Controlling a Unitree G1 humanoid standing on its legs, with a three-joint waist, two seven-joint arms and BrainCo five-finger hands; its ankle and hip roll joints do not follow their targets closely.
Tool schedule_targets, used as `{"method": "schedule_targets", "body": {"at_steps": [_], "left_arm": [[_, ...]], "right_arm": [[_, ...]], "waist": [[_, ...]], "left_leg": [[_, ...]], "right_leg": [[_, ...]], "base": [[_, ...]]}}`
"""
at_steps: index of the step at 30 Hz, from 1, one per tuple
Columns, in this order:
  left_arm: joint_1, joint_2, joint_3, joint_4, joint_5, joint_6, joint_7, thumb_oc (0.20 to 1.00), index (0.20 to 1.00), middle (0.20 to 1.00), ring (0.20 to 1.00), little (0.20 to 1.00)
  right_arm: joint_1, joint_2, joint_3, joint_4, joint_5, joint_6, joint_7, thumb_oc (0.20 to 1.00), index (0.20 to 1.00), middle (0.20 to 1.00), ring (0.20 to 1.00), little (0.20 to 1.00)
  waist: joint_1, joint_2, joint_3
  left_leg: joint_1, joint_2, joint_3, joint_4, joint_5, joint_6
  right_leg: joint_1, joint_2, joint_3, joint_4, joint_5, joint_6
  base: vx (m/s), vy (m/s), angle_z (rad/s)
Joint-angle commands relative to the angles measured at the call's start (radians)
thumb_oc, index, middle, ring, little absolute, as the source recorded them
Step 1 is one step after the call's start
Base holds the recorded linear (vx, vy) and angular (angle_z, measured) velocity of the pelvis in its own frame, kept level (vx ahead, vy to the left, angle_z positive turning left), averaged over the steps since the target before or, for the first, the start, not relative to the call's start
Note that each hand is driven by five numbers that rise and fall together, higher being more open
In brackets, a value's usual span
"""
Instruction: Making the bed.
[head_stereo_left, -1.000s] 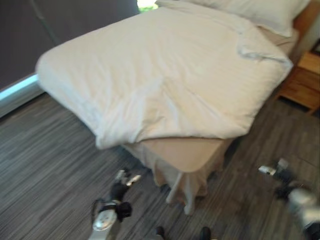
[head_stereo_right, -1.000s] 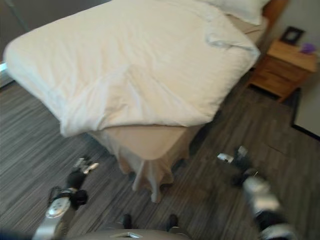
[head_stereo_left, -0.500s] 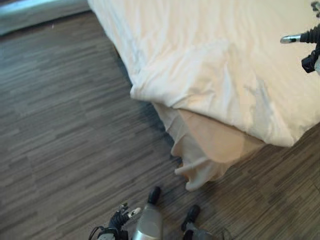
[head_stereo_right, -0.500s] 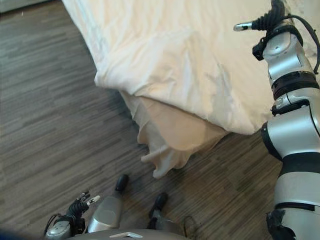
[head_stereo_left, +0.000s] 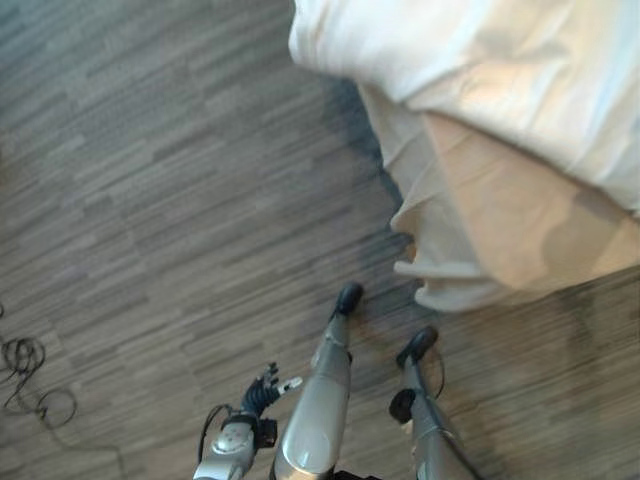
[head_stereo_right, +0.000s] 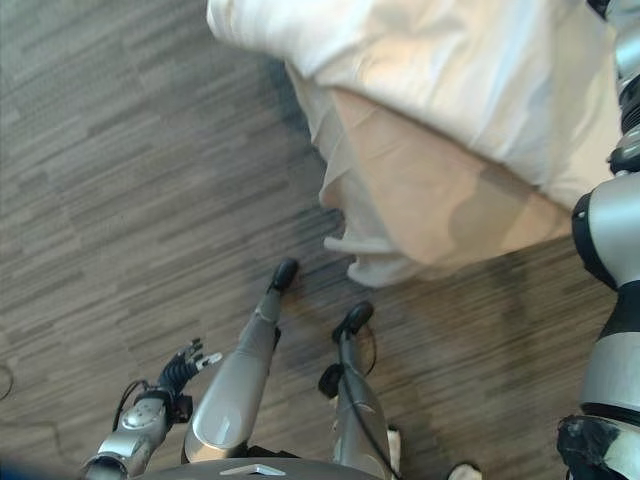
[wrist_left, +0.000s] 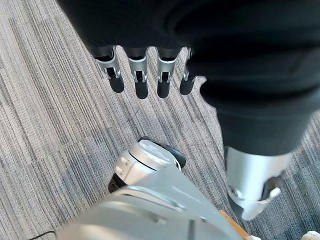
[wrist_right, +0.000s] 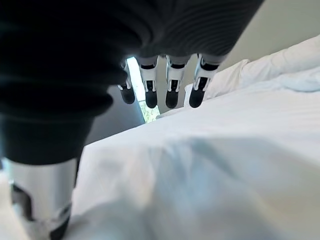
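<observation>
Soft, matt white cloth duvet; smooth beige fabric bed skirt; grey streaked wood-look floor.

Soft daylight is cast over the white duvet. A bright window is seen, perhaps the light's source. The floor is fairly sharp.

No readable text — none on anything.

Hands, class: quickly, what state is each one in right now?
Left hand: open, fingers straight, holding nothing, hanging over the floor.
Right hand: open, fingers straight, empty, raised above the white duvet.
</observation>
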Motion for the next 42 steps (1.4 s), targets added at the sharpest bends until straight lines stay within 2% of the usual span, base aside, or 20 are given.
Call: {"method": "schedule_targets", "body": {"at_steps": [1,9,10,13,16,18,20,22,23,24,25,26,28,31,34,37,38,39,40,42], "left_arm": [[-0.014,0.039,-0.033,-0.036,-0.007,-0.034,0.030,1.000,1.000,1.000,1.000,1.000],[-0.050,0.002,0.033,-0.007,-0.097,-0.063,0.076,1.000,1.000,1.000,1.000,1.000],[-0.058,-0.009,0.038,-0.004,-0.111,-0.065,0.071,1.000,1.000,1.000,1.000,1.000],[-0.064,-0.017,0.041,0.000,-0.121,-0.064,0.070,1.000,1.000,1.000,1.000,1.000],[-0.091,-0.039,0.056,0.026,-0.133,-0.061,0.077,1.000,1.000,1.000,1.000,1.000],[-0.113,-0.064,0.080,0.070,-0.148,-0.054,0.094,1.000,1.000,1.000,1.000,1.000],[-0.134,-0.086,0.106,0.130,-0.157,-0.044,0.112,1.000,1.000,1.000,1.000,1.000],[-0.139,-0.107,0.129,0.168,-0.163,-0.036,0.123,1.000,1.000,1.000,1.000,1.000],[-0.136,-0.115,0.139,0.180,-0.159,-0.034,0.127,1.000,1.000,1.000,1.000,1.000],[-0.136,-0.115,0.138,0.180,-0.158,-0.034,0.127,1.000,1.000,1.000,1.000,1.000],[-0.130,-0.120,0.145,0.178,-0.151,-0.030,0.127,1.000,1.000,1.000,1.000,1.000],[-0.118,-0.128,0.160,0.191,-0.130,-0.035,0.130,1.000,1.000,1.000,1.000,1.000],[-0.122,-0.126,0.170,0.215,-0.115,-0.036,0.133,1.000,1.000,1.000,1.000,1.000],[-0.146,-0.130,0.189,0.276,-0.110,-0.033,0.146,1.000,1.000,1.000,1.000,1.000],[-0.168,-0.149,0.220,0.385,-0.131,-0.019,0.142,1.000,1.000,1.000,1.000,1.000],[-0.172,-0.152,0.243,0.433,-0.152,-0.013,0.127,1.000,1.000,1.000,1.000,1.000],[-0.172,-0.152,0.243,0.433,-0.152,-0.014,0.126,1.000,1.000,1.000,1.000,1.000],[-0.165,-0.149,0.253,0.462,-0.153,0.003,0.103,1.000,1.000,1.000,1.000,1.000],[-0.173,-0.145,0.263,0.496,-0.144,0.018,0.086,1.000,1.000,1.000,1.000,1.000],[-0.161,-0.136,0.291,0.529,-0.126,0.036,0.054,1.000,1.000,1.000,1.000,1.000]], "right_arm": [[-0.075,-0.082,0.098,-0.060,0.046,-0.061,-0.053,1.000,1.000,1.000,1.000,1.000],[0.063,0.006,0.099,-0.102,-0.022,-0.067,0.013,1.000,1.000,1.000,1.000,1.000],[0.122,0.031,0.105,-0.085,-0.078,-0.062,0.047,0.200,0.200,0.200,0.200,0.200],[0.203,0.054,0.067,-0.091,-0.089,-0.057,0.069,0.200,0.200,0.200,0.200,0.200],[0.372,0.121,-0.064,-0.181,-0.007,-0.062,0.085,0.200,0.200,0.200,0.200,0.200],[0.543,0.217,-0.176,-0.319,0.093,-0.069,0.091,0.200,0.200,0.200,0.200,0.200],[0.696,0.332,-0.214,-0.471,0.099,-0.077,0.105,0.200,0.200,0.200,0.200,0.200],[0.844,0.437,-0.187,-0.580,0.009,-0.080,0.116,0.200,0.200,0.200,0.200,0.200],[0.907,0.471,-0.155,-0.632,-0.066,-0.076,0.134,0.200,0.200,0.200,0.200,0.200],[0.907,0.471,-0.156,-0.632,-0.066,-0.076,0.134,0.200,0.200,0.200,0.200,0.200],[0.960,0.498,-0.120,-0.658,-0.154,-0.070,0.148,0.200,0.200,0.200,0.200,0.200],[1.071,0.530,-0.056,-0.691,-0.374,-0.065,0.172,0.200,0.200,0.200,0.200,0.200],[1.151,0.575,-0.052,-0.635,-0.454,-0.052,0.179,0.200,0.200,0.200,0.200,0.200],[1.249,0.661,-0.069,-0.549,-0.466,-0.034,0.167,0.200,0.200,0.200,0.200,0.200],[1.306,0.768,-0.093,-0.378,-0.420,-0.008,0.147,0.200,0.200,0.200,0.200,0.200],[1.333,0.794,-0.129,-0.251,-0.361,0.002,0.149,0.200,0.200,0.200,0.200,0.200],[1.333,0.795,-0.128,-0.250,-0.360,0.001,0.148,0.470,0.470,0.470,0.470,0.470],[1.358,0.810,-0.194,-0.136,-0.250,0.017,0.180,1.000,1.000,1.000,1.000,1.000],[1.376,0.811,-0.276,-0.038,-0.142,0.032,0.191,1.000,1.000,1.000,1.000,1.000],[1.427,0.775,-0.389,0.010,0.001,0.030,0.222,1.000,1.000,1.000,1.000,1.000]], "waist": [[0.008,-0.004,-0.003],[0.006,0.011,0.042],[0.010,0.015,0.048],[0.010,0.017,0.053],[-0.002,0.012,0.064],[-0.026,-0.004,0.073],[-0.061,-0.031,0.083],[-0.088,-0.057,0.087],[-0.099,-0.066,0.087],[-0.100,-0.066,0.087],[-0.107,-0.071,0.086],[-0.122,-0.080,0.081],[-0.136,-0.082,0.071],[-0.155,-0.086,0.048],[-0.174,-0.078,-0.001],[-0.181,-0.064,-0.036],[-0.180,-0.064,-0.034],[-0.180,-0.050,-0.065],[-0.179,-0.041,-0.085],[-0.183,-0.032,-0.124]], "left_leg": [[0.037,-0.023,-0.014,-0.159,0.150,-0.058],[-0.004,-0.029,-0.013,-0.159,0.167,-0.053],[0.000,-0.028,-0.021,-0.159,0.167,-0.051],[0.008,-0.028,-0.021,-0.159,0.167,-0.050],[0.028,-0.024,-0.020,-0.159,0.164,-0.048],[0.048,-0.018,-0.010,-0.159,0.160,-0.048],[0.076,-0.007,0.004,-0.159,0.155,-0.047],[0.096,0.000,0.017,-0.159,0.150,-0.047],[0.110,0.005,0.021,-0.159,0.143,-0.048],[0.108,0.003,0.020,-0.159,0.146,-0.048],[0.119,0.005,0.023,-0.159,0.141,-0.048],[0.149,0.009,0.030,-0.159,0.126,-0.049],[0.168,0.011,0.033,-0.159,0.123,-0.047],[0.203,0.013,0.041,-0.159,0.116,-0.047],[0.268,0.017,0.065,-0.159,0.099,-0.044],[0.309,0.014,0.072,-0.159,0.091,-0.040],[0.311,0.014,0.072,-0.159,0.090,-0.041],[0.347,0.012,0.074,-0.159,0.081,-0.037],[0.365,0.009,0.075,-0.159,0.078,-0.035],[0.405,0.003,0.081,-0.159,0.067,-0.028]], "right_leg": [[0.080,-0.026,0.025,0.013,0.032,0.133],[0.033,-0.024,0.028,0.013,0.043,0.132],[0.037,-0.025,0.025,0.013,0.042,0.130],[0.043,-0.027,0.024,0.013,0.042,0.130],[0.057,-0.026,0.029,0.013,0.041,0.128],[0.068,-0.024,0.036,0.013,0.043,0.126],[0.084,-0.018,0.047,0.013,0.045,0.121],[0.099,-0.015,0.054,0.013,0.045,0.117],[0.111,-0.012,0.057,0.013,0.042,0.116],[0.109,-0.014,0.055,0.013,0.043,0.116],[0.119,-0.014,0.055,0.013,0.042,0.116],[0.143,-0.014,0.056,0.013,0.035,0.116],[0.161,-0.018,0.053,0.013,0.033,0.118],[0.189,-0.021,0.059,0.013,0.029,0.117],[0.237,-0.026,0.075,0.013,0.019,0.112],[0.272,-0.028,0.083,0.016,0.008,0.109],[0.274,-0.028,0.083,0.016,0.008,0.109],[0.308,-0.029,0.082,0.018,-0.004,0.105],[0.326,-0.032,0.079,0.020,-0.009,0.105],[0.364,-0.036,0.078,0.019,-0.017,0.105]], "base": [[-0.02,0.038,-0.09],[0.00,0.006,-0.04],[0.00,0.000,0.00],[0.00,0.000,0.00],[0.00,0.000,0.00],[0.00,0.016,0.00],[0.00,0.022,-0.08],[0.01,-0.009,-0.27],[0.01,-0.011,-0.28],[0.01,-0.018,-0.23],[0.02,-0.014,-0.25],[0.03,-0.016,-0.24],[0.01,-0.007,-0.15],[0.00,0.004,0.00],[-0.01,0.021,-0.02],[0.01,-0.007,-0.13],[0.06,-0.041,0.07],[0.08,-0.041,0.09],[0.10,-0.037,0.05],[0.10,-0.018,0.09]]}}
